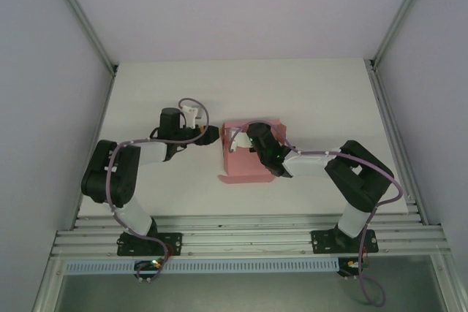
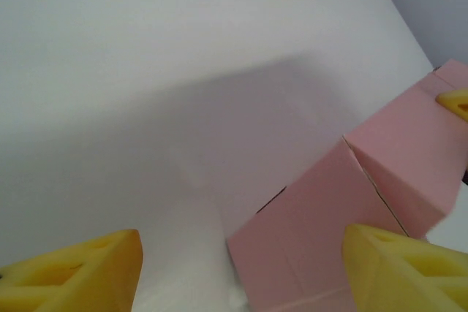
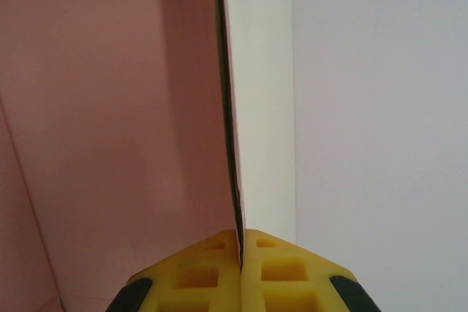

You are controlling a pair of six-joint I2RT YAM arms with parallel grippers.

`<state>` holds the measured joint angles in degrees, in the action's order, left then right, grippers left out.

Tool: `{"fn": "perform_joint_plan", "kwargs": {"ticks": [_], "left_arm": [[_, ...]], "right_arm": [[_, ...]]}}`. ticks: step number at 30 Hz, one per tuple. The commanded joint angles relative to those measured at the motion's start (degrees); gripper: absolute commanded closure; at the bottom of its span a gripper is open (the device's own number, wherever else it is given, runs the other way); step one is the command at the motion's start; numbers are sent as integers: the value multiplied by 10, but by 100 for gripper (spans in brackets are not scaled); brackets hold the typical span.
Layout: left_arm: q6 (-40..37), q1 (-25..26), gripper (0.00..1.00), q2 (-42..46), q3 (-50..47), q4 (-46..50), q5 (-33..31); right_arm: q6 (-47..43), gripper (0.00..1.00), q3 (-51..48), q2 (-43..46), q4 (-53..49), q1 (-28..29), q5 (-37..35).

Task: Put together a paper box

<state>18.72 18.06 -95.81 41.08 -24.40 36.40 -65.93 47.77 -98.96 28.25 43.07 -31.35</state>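
The paper box (image 1: 252, 160) is pink card, partly folded, lying mid-table with a flap spread toward the front. My right gripper (image 1: 240, 142) reaches into it from the right. In the right wrist view the gripper (image 3: 240, 242) is shut on a thin upright wall of the paper box (image 3: 110, 107), seen edge-on. My left gripper (image 1: 212, 135) sits just left of the box. In the left wrist view its yellow fingers (image 2: 73, 275) stand wide apart, and a folded corner of the paper box (image 2: 329, 231) lies between them, close to the right finger. The left gripper (image 2: 241, 272) is open.
The white table (image 1: 314, 93) stretches behind and to both sides of the box. Grey walls and aluminium rails (image 1: 395, 129) border it. The right gripper's yellow fingertip (image 2: 457, 101) shows on the box's far edge in the left wrist view.
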Motion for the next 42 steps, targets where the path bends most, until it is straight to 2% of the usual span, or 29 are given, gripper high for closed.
{"fn": "perform_joint_plan", "kwargs": {"ticks": [1, 4, 10, 15, 19, 22, 26, 34, 37, 40, 42], "left_arm": [[-36, 5, 26, 47, -13, 71, -53], [-48, 5, 23, 80, -29, 102, -84], [-37, 6, 13, 117, -47, 87, -76], [-25, 5, 10, 142, -77, 40, -11], [-8, 5, 10, 123, -87, -17, 40], [14, 3, 17, 89, -72, -59, 82], [53, 3, 19, 44, -81, -177, 140], [3, 14, 25, -6, -27, -72, 103], [11, 16, 29, -18, -21, -91, 118], [48, 16, 43, -33, -27, -162, 146], [72, 16, 62, -42, -34, -208, 157]], "right_arm": [[16, 100, 7, 17, -14, 2, -8], [20, 100, 5, 27, -11, -2, -8], [22, 100, 5, 69, -2, -14, -2], [37, 100, 5, 128, -49, -28, 29], [52, 100, 3, 155, -87, -29, 47], [61, 100, 3, 162, -100, -32, 49], [68, 100, 3, 169, -105, -41, 53], [126, 100, -5, 220, -134, -61, 100], [137, 100, -5, 226, -144, -66, 104], [146, 100, -5, 225, -152, -66, 108], [148, 100, -8, 225, -149, -67, 108]]}}
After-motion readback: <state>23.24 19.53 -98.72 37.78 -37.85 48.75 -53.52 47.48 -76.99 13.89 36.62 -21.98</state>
